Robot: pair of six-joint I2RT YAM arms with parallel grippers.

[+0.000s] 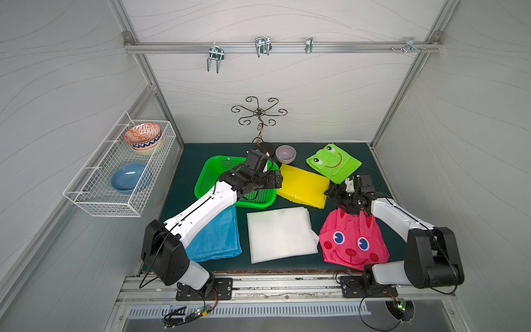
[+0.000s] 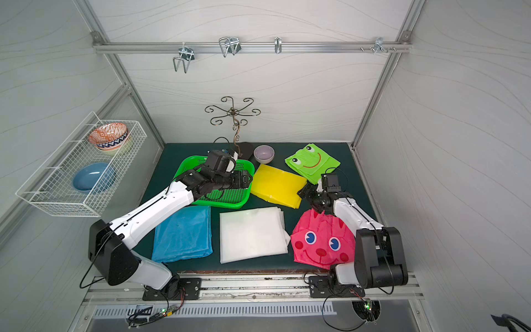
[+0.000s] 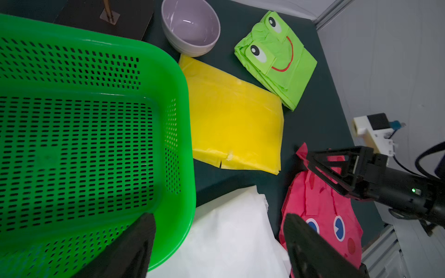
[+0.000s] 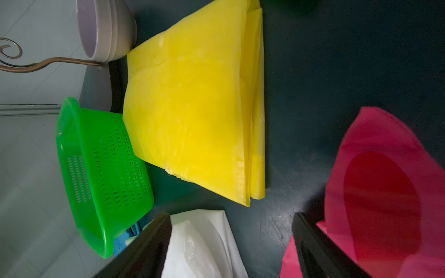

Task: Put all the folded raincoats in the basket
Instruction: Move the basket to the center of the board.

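Raincoats (image 1: 304, 185), all five folded, are lying on the surface (image 1: 191, 161) outside the basket (image 1: 202, 175), which is sitting empty near the far left corner, while the left tool (image 1: 276, 179) over its rim and the right tool (image 1: 331, 192) over the pink raincoat (image 1: 353, 244) are gaping open, gripping nothing.

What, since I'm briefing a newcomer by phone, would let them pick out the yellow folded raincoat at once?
On the dark green table mat, find the bright green mesh basket. The yellow raincoat lies flat between that basket and the frog-faced green raincoat, just in front of the lilac bowl. It is the only yellow piece and plain, with no cartoon face.
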